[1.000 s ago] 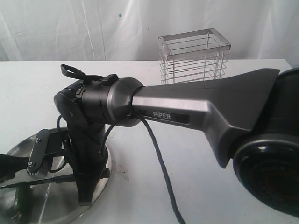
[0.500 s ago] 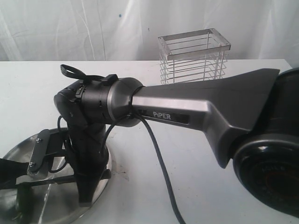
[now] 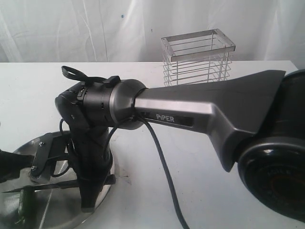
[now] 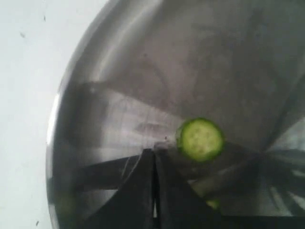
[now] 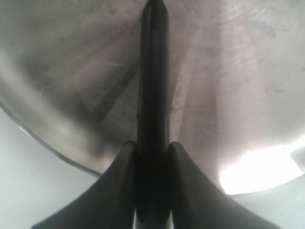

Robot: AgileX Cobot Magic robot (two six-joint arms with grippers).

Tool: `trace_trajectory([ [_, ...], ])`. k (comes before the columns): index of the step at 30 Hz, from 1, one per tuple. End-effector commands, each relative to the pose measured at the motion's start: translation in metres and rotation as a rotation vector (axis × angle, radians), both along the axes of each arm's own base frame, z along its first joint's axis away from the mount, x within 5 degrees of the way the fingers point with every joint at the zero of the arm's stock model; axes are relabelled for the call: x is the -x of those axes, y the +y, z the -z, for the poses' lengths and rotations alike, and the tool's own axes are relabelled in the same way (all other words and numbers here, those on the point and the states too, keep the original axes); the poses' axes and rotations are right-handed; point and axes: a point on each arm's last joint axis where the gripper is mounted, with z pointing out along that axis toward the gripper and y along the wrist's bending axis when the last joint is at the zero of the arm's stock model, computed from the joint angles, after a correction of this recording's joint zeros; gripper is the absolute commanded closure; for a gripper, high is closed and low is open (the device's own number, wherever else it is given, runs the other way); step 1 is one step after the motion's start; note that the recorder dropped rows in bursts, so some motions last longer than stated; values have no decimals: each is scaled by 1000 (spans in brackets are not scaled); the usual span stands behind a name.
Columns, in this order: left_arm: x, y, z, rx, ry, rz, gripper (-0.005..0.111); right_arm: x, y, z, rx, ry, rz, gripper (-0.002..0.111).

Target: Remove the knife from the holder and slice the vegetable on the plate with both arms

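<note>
My right gripper (image 3: 89,202) points down over the steel plate (image 3: 59,212), shut on the black handle of the knife (image 3: 47,187). The blade lies nearly level just above the plate. In the right wrist view the knife (image 5: 153,71) runs straight out from my right gripper (image 5: 152,145) over the plate (image 5: 238,71). The dark green vegetable (image 3: 23,207) lies at the plate's near left. Only a black part of my left gripper (image 3: 7,164) shows at the left edge. In the left wrist view my left gripper (image 4: 153,155) is shut, its tips beside the vegetable's (image 4: 200,139) pale cut face on the plate (image 4: 119,71).
The silver wire holder (image 3: 198,57) stands at the back of the white table (image 3: 190,191), with nothing showing inside it. The right arm's grey forearm (image 3: 200,109) spans the middle of the view, and a black cable (image 3: 164,176) hangs from it.
My left gripper has stayed about where it was at the left edge. The right gripper and the knife have sunk slightly toward the plate.
</note>
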Motion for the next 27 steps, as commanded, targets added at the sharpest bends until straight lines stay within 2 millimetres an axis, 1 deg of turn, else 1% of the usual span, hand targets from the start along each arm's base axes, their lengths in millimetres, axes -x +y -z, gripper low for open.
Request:
trace_trajectory([
  [1, 1, -3, -27, 22, -70, 22, 106, 0, -1, -4, 16, 10, 31, 108],
  [4, 4, -4, -40, 32, -101, 36, 106, 0, -1, -10, 22, 15, 40, 108],
  [7, 10, -5, -48, 39, -118, 46, 106, -1, 1, -19, 7, 11, 67, 108],
  [10, 15, -7, -52, 52, -111, 58, 106, -1, 0, -21, 16, 20, 86, 108],
  [14, 19, -8, -47, 62, -84, 57, 106, 0, 1, -21, 15, 27, 88, 108],
  [17, 28, -6, -32, 75, -69, -12, 106, 2, 3, -17, 3, 60, 98, 108],
  [19, 30, -6, -30, 75, -63, -15, 106, 5, 6, -11, -9, 110, 113, 108],
  [22, 30, -6, -30, 93, -66, -32, 106, 7, 4, 1, 49, 148, 114, 108],
  [27, 29, -7, -31, 106, -69, -45, 106, 6, 3, 4, 65, 143, 110, 108],
])
